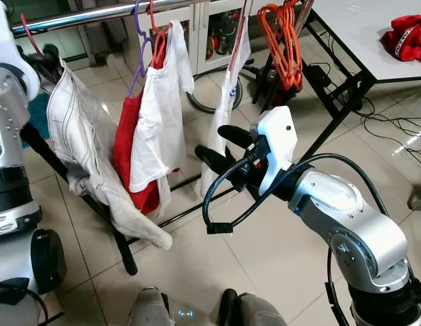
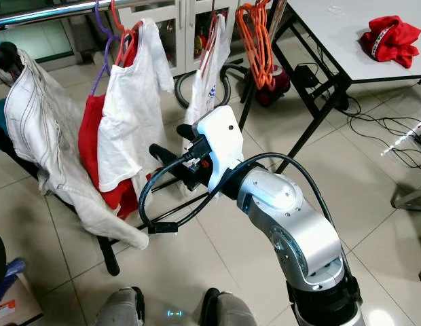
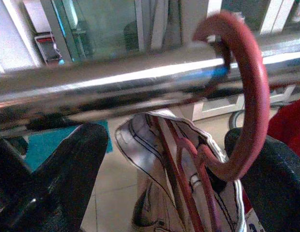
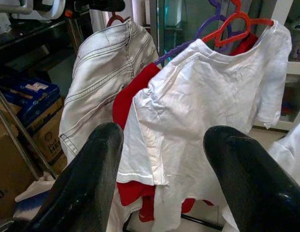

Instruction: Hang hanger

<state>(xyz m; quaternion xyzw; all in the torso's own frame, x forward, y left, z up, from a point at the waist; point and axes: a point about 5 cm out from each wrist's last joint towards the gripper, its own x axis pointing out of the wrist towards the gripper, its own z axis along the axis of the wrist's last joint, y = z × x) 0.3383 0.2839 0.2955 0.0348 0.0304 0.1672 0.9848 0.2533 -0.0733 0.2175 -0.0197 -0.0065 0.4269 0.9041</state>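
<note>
A dark red hanger (image 3: 251, 96) carries a pale striped garment (image 1: 81, 136), and its hook curls over the steel rail (image 1: 95, 15) at the rack's left end. My left gripper (image 3: 164, 140) is up at the rail (image 3: 140, 77), open. Its fingers (image 3: 58, 179) stand on either side of the hook, which lies close against one of them. In the left head view this gripper (image 1: 44, 60) is a dark shape just under the rail. My right gripper (image 1: 221, 146) is held out low in front of the rack, open with nothing between its fingers (image 4: 92, 169).
A white T-shirt (image 1: 159, 115) on a red hanger, a red garment (image 1: 125, 142) on a purple hanger and another white garment (image 1: 227, 102) hang further along. Orange hangers (image 1: 282, 41) hang at the back. A table (image 1: 360, 27) with a red cloth (image 1: 406, 37) stands on the right, with cables on the floor.
</note>
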